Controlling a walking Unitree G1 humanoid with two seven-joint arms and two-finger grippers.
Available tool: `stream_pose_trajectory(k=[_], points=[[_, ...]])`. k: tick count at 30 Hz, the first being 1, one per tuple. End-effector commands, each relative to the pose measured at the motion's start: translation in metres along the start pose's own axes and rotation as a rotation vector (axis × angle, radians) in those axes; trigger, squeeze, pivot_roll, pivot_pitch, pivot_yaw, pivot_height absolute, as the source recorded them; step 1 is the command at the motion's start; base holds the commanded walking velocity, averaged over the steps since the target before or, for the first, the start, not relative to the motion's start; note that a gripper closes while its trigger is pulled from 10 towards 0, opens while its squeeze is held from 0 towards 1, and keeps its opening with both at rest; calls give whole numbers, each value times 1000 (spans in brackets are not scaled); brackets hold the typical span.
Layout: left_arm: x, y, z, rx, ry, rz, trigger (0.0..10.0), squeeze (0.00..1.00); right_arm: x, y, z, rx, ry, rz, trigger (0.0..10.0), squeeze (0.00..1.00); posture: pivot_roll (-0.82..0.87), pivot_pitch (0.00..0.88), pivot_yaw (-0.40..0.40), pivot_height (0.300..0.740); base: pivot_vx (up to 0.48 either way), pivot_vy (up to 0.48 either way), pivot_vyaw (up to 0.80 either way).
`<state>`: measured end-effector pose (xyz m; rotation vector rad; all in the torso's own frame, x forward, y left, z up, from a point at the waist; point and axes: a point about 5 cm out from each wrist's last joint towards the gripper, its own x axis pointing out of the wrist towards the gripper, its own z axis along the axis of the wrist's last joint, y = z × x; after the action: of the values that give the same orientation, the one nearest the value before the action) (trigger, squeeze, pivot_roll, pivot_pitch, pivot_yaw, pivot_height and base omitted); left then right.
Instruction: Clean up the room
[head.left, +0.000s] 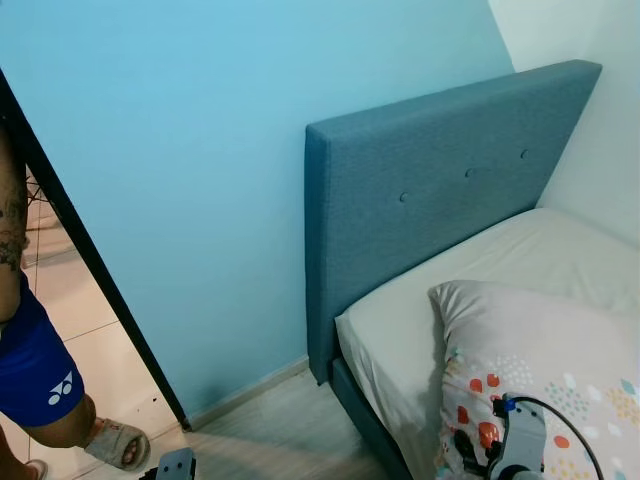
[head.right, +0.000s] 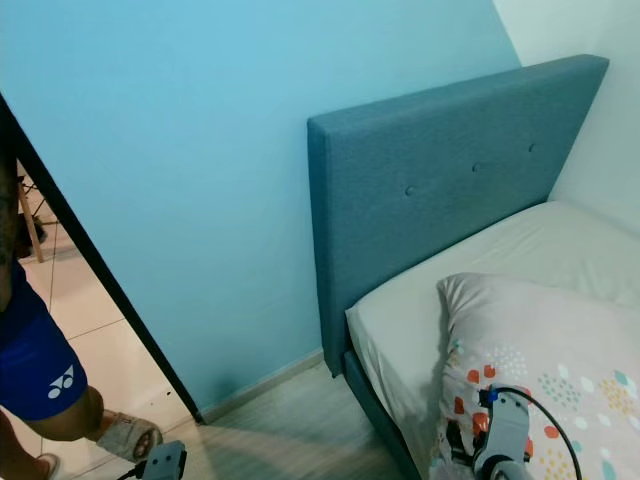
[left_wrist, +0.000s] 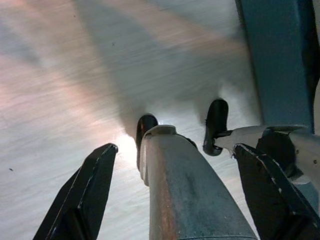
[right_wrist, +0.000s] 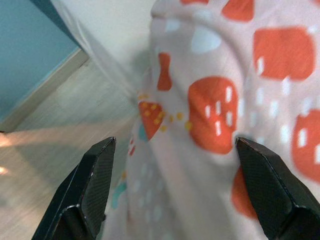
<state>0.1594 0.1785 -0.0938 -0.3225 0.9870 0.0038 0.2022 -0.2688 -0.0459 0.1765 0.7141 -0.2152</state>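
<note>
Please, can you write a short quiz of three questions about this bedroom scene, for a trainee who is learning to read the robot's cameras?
1. True or false: the patterned pillow lies on the floor.
2. Multiple choice: which colour is the headboard? A) red B) blue C) white
3. Short answer: over what does the right pincer hang, and how do its fingers stand?

Key
1. False: it lies on the bed, near the mattress edge.
2. B.
3. Over the pillow with orange shapes; its fingers are spread wide, holding nothing. The left pincer is also open, low over the wooden floor beside the robot's own leg.
</note>
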Motion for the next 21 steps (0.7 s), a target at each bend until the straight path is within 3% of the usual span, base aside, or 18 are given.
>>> stream_pose_trajectory(k=[1, 3, 5, 6, 9, 13, 21], points=[[2, -3, 7, -49, -29, -17, 10000, 0, 0, 1, -2, 68, -13, 6, 10000, 0, -107, 49, 7, 740, 0, 0, 0], [2, -3, 7, -49, -29, -17, 10000, 0, 0, 1, -2, 68, -13, 6, 10000, 0, -107, 49, 7, 740, 0, 0, 0], [1, 3, 17, -77, -64, -11, 10000, 0, 2, -1, 10, 151, -78, 14, 10000, 0, -113, 57, 13, 740, 0, 0, 0], [1, 3, 17, -77, -64, -11, 10000, 0, 2, -1, 10, 151, -78, 14, 10000, 0, -113, 57, 13, 740, 0, 0, 0], [-1, 11, 16, -26, -37, 11, 10000, 0, -1, -8, -2, 91, -21, -37, 10000, 0, -109, 55, 13, 740, 0, 0, 0], [-2, 10, 13, -40, -35, 13, 10000, 0, -6, -9, -24, 71, 58, -74, 10000, 0, -100, 57, 11, 740, 0, 0, 0], [-1, 7, 9, -37, -22, 5, 10000, 0, -8, -4, -37, 50, 101, -66, 10000, 0, -96, 56, 10, 740, 0, 0, 0]])
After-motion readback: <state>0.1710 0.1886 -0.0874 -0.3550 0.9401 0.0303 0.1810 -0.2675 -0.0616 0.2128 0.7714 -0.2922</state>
